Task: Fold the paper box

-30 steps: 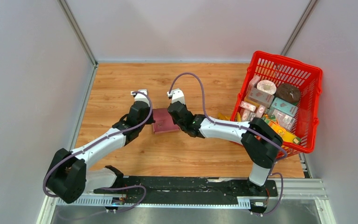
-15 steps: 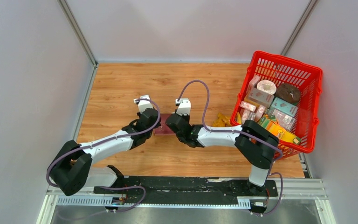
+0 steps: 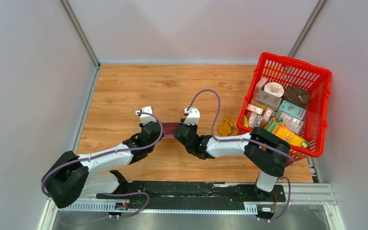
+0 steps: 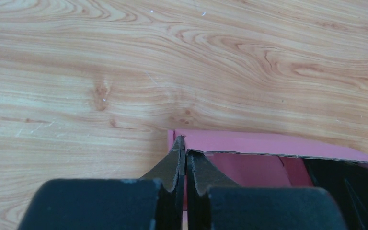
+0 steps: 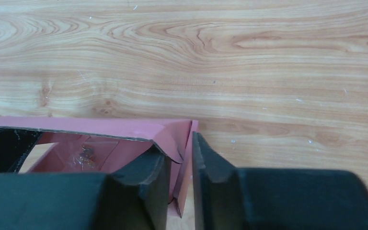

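Observation:
The pink paper box (image 3: 171, 129) sits on the wooden table between my two grippers, its open top up. My left gripper (image 3: 162, 131) is shut on the box's left side wall; in the left wrist view the fingertips (image 4: 178, 152) pinch the thin pink edge, with the box (image 4: 268, 143) stretching off to the right. My right gripper (image 3: 180, 132) is at the opposite end. In the right wrist view its jaws (image 5: 179, 146) stand a little apart, the right side wall of the box (image 5: 100, 125) loose in the gap. A small clear packet lies inside.
A red mesh basket (image 3: 316, 76) full of printed cartons stands at the right edge of the table. A small yellow object (image 3: 226, 125) lies on the wood just left of it. Grey walls close in the table on the left, back and right.
Both arms have drawn the box toward the near edge of the table. The right gripper's jaws, shut on the box wall before, have parted slightly. The left grip is unchanged.

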